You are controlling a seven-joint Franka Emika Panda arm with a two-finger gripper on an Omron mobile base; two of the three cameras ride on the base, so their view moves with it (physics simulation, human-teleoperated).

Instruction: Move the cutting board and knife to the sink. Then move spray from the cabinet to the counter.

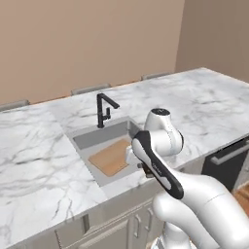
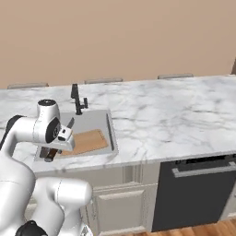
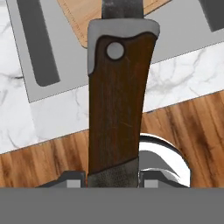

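My gripper (image 3: 113, 177) is shut on the knife (image 3: 117, 100), holding its dark brown handle low down. The grey blade points away, toward the sink (image 3: 26, 65). From the right base view, the gripper (image 2: 60, 146) holds the knife (image 2: 50, 154) tilted over the front rim of the sink (image 2: 94, 117). The light-brown cutting board (image 1: 111, 156) lies flat in the basin of the sink (image 1: 92, 137); it is also in the right base view (image 2: 88, 140) and the hand view (image 3: 81, 17). White marble counter (image 1: 194, 107) surrounds the sink. The spray is out of view.
A black faucet (image 1: 103, 111) stands at the sink's back rim. A black dishwasher front (image 2: 198, 193) sits under the counter to the right of the sink. Wooden floor (image 3: 188, 127) lies below the counter edge. Wide marble surface (image 2: 175, 110) stretches to the right.
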